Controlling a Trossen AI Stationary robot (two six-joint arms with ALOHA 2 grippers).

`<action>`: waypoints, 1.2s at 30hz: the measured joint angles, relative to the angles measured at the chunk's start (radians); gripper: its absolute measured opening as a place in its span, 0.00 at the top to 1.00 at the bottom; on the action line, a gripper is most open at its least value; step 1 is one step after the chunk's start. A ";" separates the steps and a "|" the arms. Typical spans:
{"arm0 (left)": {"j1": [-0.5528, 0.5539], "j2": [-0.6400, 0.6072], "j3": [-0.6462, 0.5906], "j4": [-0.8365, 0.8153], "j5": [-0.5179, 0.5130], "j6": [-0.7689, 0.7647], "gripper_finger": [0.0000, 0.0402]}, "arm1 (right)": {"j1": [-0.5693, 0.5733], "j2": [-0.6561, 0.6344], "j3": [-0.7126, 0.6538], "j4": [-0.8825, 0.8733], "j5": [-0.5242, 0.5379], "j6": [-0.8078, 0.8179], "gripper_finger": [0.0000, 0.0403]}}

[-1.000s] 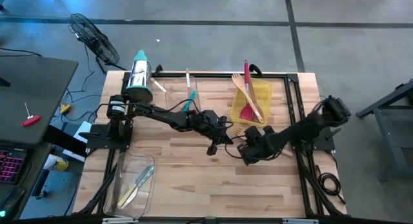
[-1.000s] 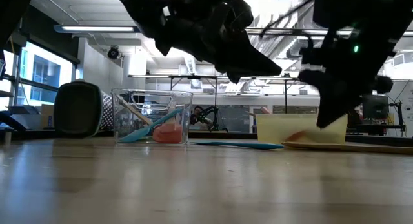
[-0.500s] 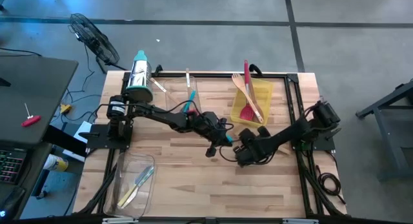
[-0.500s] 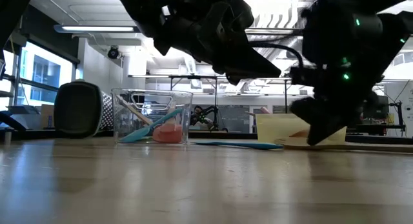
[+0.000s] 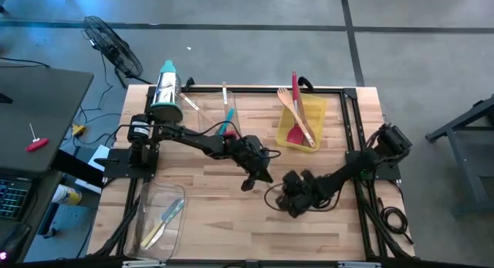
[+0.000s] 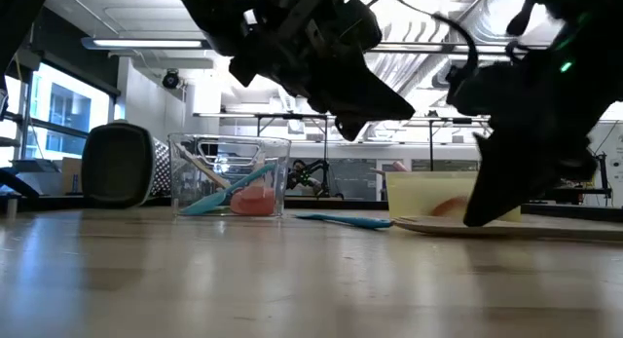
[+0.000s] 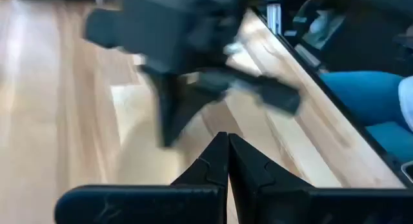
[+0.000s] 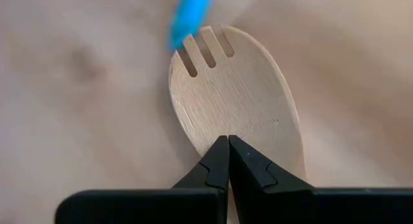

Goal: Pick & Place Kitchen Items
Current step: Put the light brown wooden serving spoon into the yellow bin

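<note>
A pale wooden fork (image 8: 235, 95) is held in my right gripper, low over the table's middle. Its tines reach over one end of a blue spatula (image 8: 190, 17), which lies on the table (image 6: 341, 221). My right gripper (image 8: 228, 141) is shut and carries the fork along; in the high view the right arm (image 5: 292, 200) hides the fork. My left gripper (image 5: 248, 181) is shut and hangs clear above the table's middle, just left of the right one, with nothing held (image 7: 228, 140). My right gripper holds the fork between its fingertips, just below the head. It comes from above, slanting down steeply. The fork moves with my right gripper.
A yellow bin (image 5: 309, 110) at the far right holds a red spatula and wooden utensils. A clear bin (image 5: 220, 117) stands at the far middle, and another (image 5: 162, 218) lies at the near left. A steel grater (image 5: 165, 94) is at the far left corner.
My right gripper has gone down and toward the table's near edge, tipping more steeply, carrying the fork with it. My left gripper has turned a little in place.
</note>
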 joint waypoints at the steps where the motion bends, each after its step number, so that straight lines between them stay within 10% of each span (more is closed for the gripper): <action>1: -0.004 0.000 0.000 -0.010 0.002 -0.005 1.00 | 0.010 0.000 0.008 0.017 -0.028 0.001 0.99; 8: -0.081 -0.001 0.000 -0.094 -0.057 0.049 1.00 | 0.055 0.007 0.067 0.036 -0.111 -0.004 0.99; 21: -0.278 -0.001 0.000 -0.112 -0.530 0.113 1.00 | 0.053 0.011 0.089 0.116 -0.114 -0.049 0.99; 36: -0.289 0.108 -0.001 -0.097 -0.548 0.037 1.00 | 0.015 0.012 0.089 0.195 -0.096 -0.158 0.99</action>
